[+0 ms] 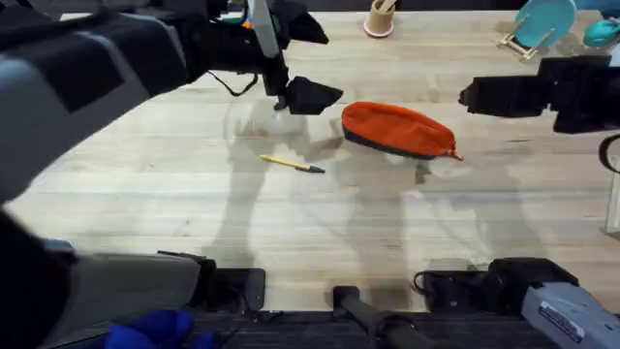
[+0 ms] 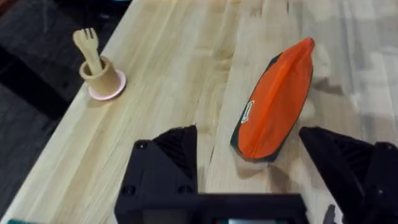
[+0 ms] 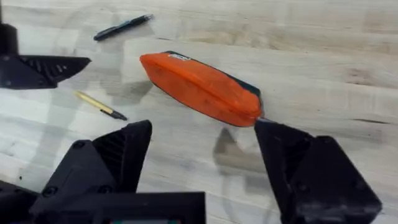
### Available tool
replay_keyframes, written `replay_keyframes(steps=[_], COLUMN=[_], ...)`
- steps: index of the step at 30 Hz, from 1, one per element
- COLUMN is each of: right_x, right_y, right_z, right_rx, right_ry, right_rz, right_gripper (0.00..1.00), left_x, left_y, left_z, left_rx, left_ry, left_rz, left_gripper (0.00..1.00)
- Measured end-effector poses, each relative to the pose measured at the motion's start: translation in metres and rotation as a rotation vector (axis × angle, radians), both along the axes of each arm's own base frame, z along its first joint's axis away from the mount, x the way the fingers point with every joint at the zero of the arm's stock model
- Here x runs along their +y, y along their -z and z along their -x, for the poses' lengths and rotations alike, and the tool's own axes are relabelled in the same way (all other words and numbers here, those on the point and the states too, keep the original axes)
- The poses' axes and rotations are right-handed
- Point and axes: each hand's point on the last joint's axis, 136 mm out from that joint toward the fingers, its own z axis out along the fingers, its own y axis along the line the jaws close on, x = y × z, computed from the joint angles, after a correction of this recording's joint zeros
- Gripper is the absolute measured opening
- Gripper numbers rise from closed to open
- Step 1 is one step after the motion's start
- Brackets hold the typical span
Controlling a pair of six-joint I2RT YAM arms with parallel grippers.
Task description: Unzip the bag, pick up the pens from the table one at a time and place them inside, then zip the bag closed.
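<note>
The orange bag [image 1: 397,128] lies on the table [image 1: 320,223] right of centre, dark underside toward the front, a small pull tab at its right end. My left gripper [image 1: 315,66] hangs open just left of it; in the left wrist view the bag [image 2: 273,102] lies past the spread left gripper [image 2: 249,152]. My right gripper [image 1: 475,95] is open to the bag's right; in the right wrist view the right gripper [image 3: 205,155] is short of the bag [image 3: 199,87]. The yellow pen [image 1: 291,163] lies front-left of the bag. The black pen [image 3: 123,27] lies back-left of the bag.
A tan cup [image 1: 380,17] holding a wooden fork stands on a pink coaster at the table's far edge, also in the left wrist view as the cup [image 2: 102,71]. A blue plate on a rack [image 1: 542,24] sits at the back right. Blue cloth [image 1: 155,330] lies at the front left.
</note>
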Motion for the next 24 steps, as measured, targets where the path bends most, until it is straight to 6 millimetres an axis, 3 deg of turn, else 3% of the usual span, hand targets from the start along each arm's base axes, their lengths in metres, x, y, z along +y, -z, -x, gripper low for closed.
replay_keyframes(steps=[10,24], right_x=[0.000,0.000], right_y=[0.000,0.000], right_z=[0.000,0.000], right_rx=[-0.007,-0.007], right_ry=[-0.019,-0.019], right_rz=[0.017,0.017], right_gripper=[0.996,0.996], left_x=[-0.013,-0.040], left_y=[0.038,0.073], left_z=[-0.002,0.005], left_rx=[0.110,0.171], left_ry=[0.064,0.137], left_rz=[0.034,0.027], left_gripper=[0.993,0.992])
